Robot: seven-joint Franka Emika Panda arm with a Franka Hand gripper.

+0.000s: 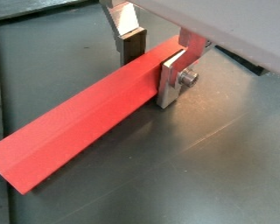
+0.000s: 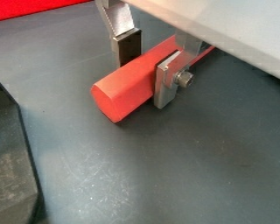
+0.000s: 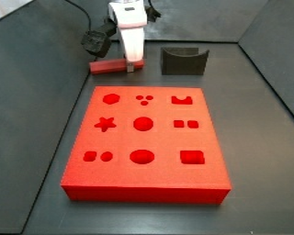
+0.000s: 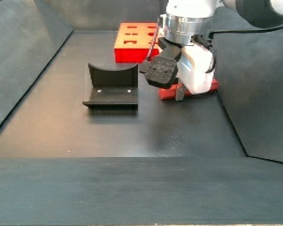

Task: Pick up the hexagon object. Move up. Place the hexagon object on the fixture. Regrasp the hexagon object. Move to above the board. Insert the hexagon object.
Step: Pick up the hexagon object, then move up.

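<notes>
The hexagon object (image 1: 73, 131) is a long red bar lying flat on the dark floor, its hexagonal end face showing in a wrist view (image 2: 116, 94). My gripper (image 1: 150, 77) straddles the bar near one end, one finger on each side. The near silver finger (image 1: 168, 83) lies against its side. The jaws look shut on it. In a side view the gripper (image 3: 131, 62) stands low over the bar (image 3: 107, 66), behind the board (image 3: 143, 133) and left of the fixture (image 3: 183, 60). The gripper (image 4: 179, 81) also shows beside the fixture (image 4: 112, 86).
Dark walls enclose the work floor on all sides. A black cable (image 3: 95, 39) hangs behind the arm. The board's end (image 4: 138, 40) stands against the far wall in a side view.
</notes>
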